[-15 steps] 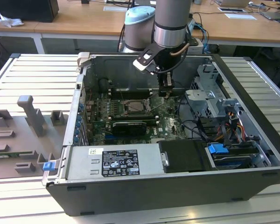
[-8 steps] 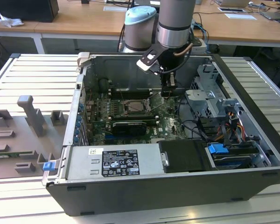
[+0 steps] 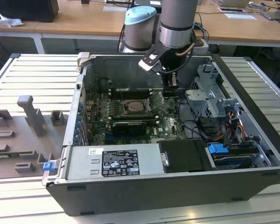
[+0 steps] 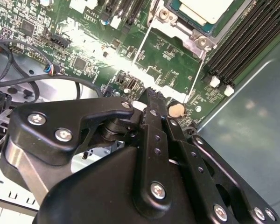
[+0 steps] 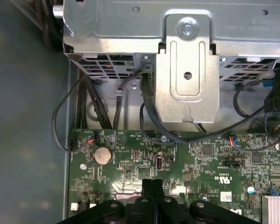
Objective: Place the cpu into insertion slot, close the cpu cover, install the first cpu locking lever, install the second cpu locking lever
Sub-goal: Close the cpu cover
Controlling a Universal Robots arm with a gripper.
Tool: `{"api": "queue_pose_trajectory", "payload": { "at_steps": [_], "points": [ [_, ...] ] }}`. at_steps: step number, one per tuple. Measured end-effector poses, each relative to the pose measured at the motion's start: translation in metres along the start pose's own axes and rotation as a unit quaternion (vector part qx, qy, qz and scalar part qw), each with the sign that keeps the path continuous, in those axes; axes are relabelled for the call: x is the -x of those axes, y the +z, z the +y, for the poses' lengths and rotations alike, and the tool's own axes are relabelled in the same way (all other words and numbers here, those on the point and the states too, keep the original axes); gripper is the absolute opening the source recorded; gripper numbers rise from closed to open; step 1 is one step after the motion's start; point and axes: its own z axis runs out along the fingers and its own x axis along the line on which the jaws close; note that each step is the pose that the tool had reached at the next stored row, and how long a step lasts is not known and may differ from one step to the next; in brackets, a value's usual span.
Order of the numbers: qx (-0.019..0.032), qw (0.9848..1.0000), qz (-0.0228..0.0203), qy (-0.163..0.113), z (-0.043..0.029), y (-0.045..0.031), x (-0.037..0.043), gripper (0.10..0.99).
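So, the claw (image 5: 153,184) is pinched shut, nothing visible between its tips, low over the green motherboard (image 5: 214,163) inside the PC case (image 3: 252,93). The cpu (image 4: 203,8) sits in the insertion slot (image 3: 136,112), near the claw.

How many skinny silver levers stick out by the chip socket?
2, both in the second wrist view: one lever leaves the socket's corner; the other runs beside the memory slots, toward the end effector. More may be hidden.
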Motion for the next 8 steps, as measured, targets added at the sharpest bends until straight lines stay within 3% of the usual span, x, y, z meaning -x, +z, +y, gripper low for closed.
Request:
{"api": "queue_pose_trajectory", "payload": {
  "at_steps": [8],
  "points": [
    [-0.0014,1.0,-0.0008,0.0,0.0095,0.0053,-0.0001,0.106]
  ]
}}
